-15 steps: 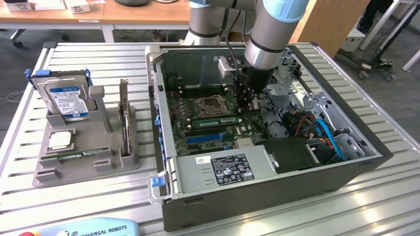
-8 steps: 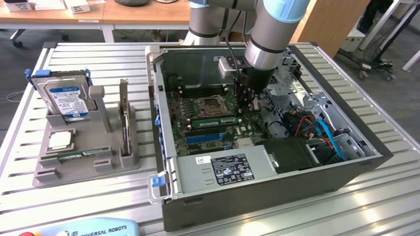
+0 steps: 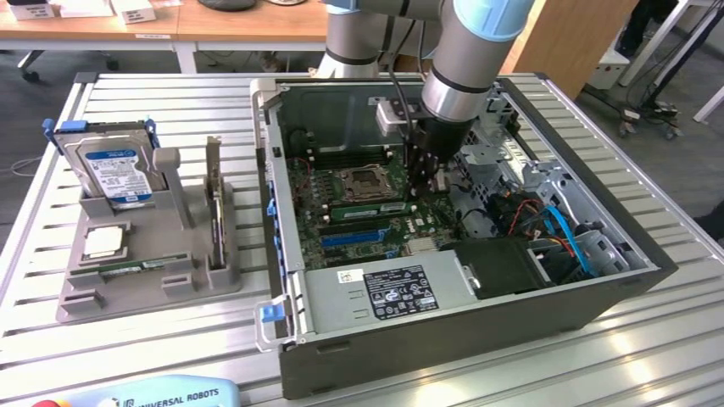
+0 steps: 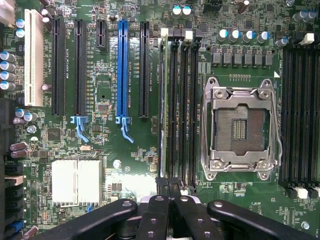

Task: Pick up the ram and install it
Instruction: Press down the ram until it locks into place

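Slatted metal table (image 3: pixel 136 339) underneath, open computer case (image 3: pixel 453 339) on top, and the arm reaches down inside. Much of the gripper (image 3: pixel 428 174) is lost among dark parts in the exterior view; up close, gripper (image 4: pixel 170 186) fingers are pressed together over the memory slots (image 4: pixel 179 107). One ram (image 4: pixel 164 100) stands edge-on in the slot straight ahead of the fingertips, showing just a thin pale-green strip. Beside it, one empty processor socket (image 4: pixel 239 129). Whether the fingers actually touch the stick, hard to say.
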### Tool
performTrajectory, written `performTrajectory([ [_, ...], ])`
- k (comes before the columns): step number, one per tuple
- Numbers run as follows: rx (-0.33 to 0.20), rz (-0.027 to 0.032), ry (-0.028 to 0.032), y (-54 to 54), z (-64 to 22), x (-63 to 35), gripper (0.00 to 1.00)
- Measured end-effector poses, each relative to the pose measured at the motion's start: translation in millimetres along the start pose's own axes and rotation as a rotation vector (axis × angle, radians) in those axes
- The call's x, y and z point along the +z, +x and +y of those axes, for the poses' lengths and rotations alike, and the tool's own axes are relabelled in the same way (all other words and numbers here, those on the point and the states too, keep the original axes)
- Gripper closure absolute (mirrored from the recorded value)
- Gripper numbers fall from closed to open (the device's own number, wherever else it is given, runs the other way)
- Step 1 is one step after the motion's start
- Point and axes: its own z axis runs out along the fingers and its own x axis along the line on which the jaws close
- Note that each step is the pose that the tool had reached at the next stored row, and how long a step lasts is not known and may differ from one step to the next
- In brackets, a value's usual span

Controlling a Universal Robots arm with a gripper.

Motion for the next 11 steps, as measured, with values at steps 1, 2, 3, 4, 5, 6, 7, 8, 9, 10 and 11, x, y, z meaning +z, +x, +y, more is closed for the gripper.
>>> performTrajectory([
  [1, 0.0, 0.0, 0.0, 0.0, 0.0, 0.0, 0.9],
  [2, 0.0, 0.0, 0.0, 0.0, 0.0, 0.0, 0.9],
  [3, 0.0, -0.0001, 0.0, 0.0, 0.0, 0.1, 0.9],
  [4, 0.0, -0.0003, 0.0002, 0.0, 0.0, 0.5, 0.9],
  [5, 0.0, -0.0003, 0.0001, 0.0, 0.0, 0.7, 0.9],
  [6, 0.0, -0.0001, 0.0001, 0.0, 0.0, 0.8, 0.9],
  [7, 0.0, -0.0001, 0.0001, 0.0, -0.1, 1.1, 0.9],
  [8, 0.0, -0.0003, 0.0001, 0.0, -0.1, 1.5, 0.9],
  [9, 0.0, -0.0003, 0.0002, 0.0, -0.1, 1.9, 0.9],
  [10, 0.0, -0.0002, 0.0001, 0.0, -0.1, 2.2, 0.9],
  [11, 0.0, 0.0001, 0.0, 0.1, -0.1, 2.3, 0.9],
])
